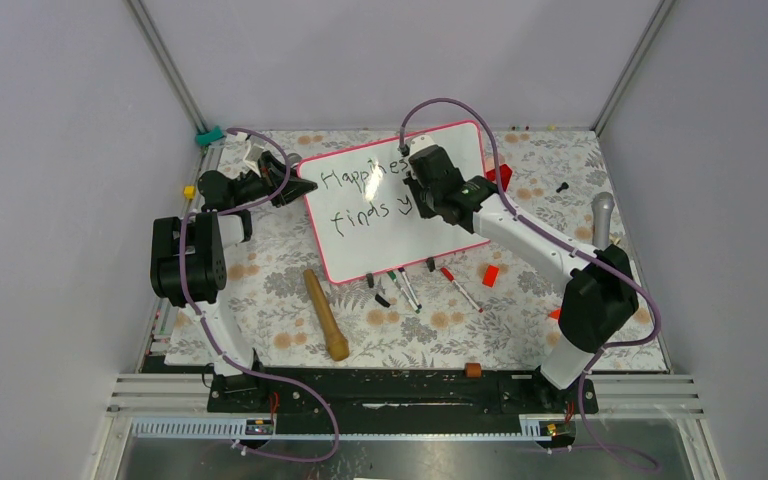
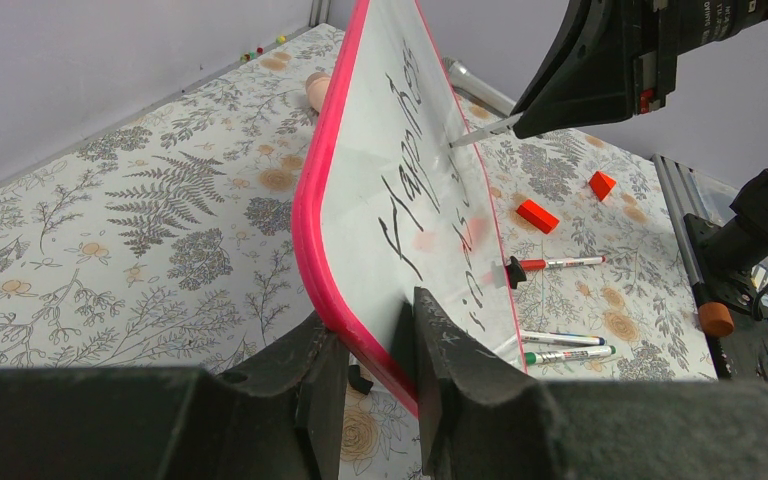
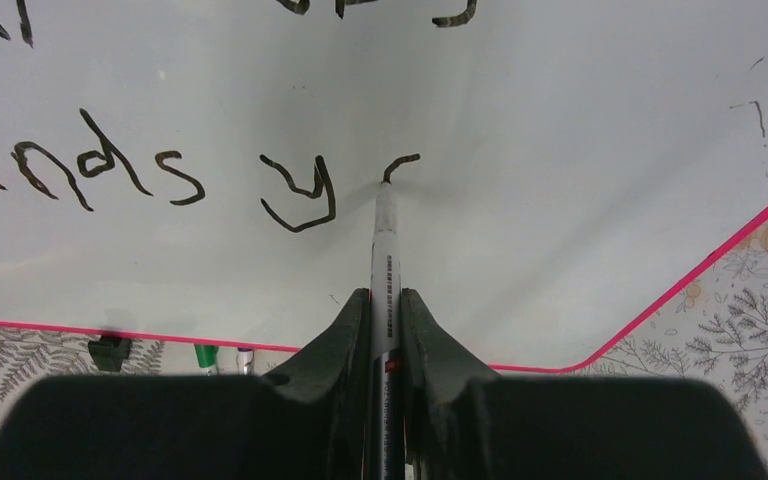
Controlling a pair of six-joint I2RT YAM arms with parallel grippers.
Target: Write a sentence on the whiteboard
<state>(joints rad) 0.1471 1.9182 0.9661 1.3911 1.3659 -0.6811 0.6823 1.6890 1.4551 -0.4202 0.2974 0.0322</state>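
Note:
The whiteboard [image 1: 370, 245] with its pink-red frame lies tilted at the table's middle back. The sentence [image 1: 365, 195] reads "Happines" above "finds y", partly hidden by my right arm. My left gripper [image 1: 285, 190] is shut on the whiteboard's left edge [image 2: 345, 300], one finger on each face. My right gripper [image 1: 422, 192] is shut on a white marker [image 3: 385, 270] whose tip touches the board at a short fresh stroke [image 3: 400, 165] just right of the "y" [image 3: 305, 195]. The marker also shows in the left wrist view [image 2: 480, 130].
Several loose markers [image 1: 460, 290] and black caps lie below the board. A wooden rolling pin [image 1: 326, 313] lies front left. Red blocks [image 1: 490, 275] sit right of the board; a grey cylinder [image 1: 602, 215] lies at the right edge.

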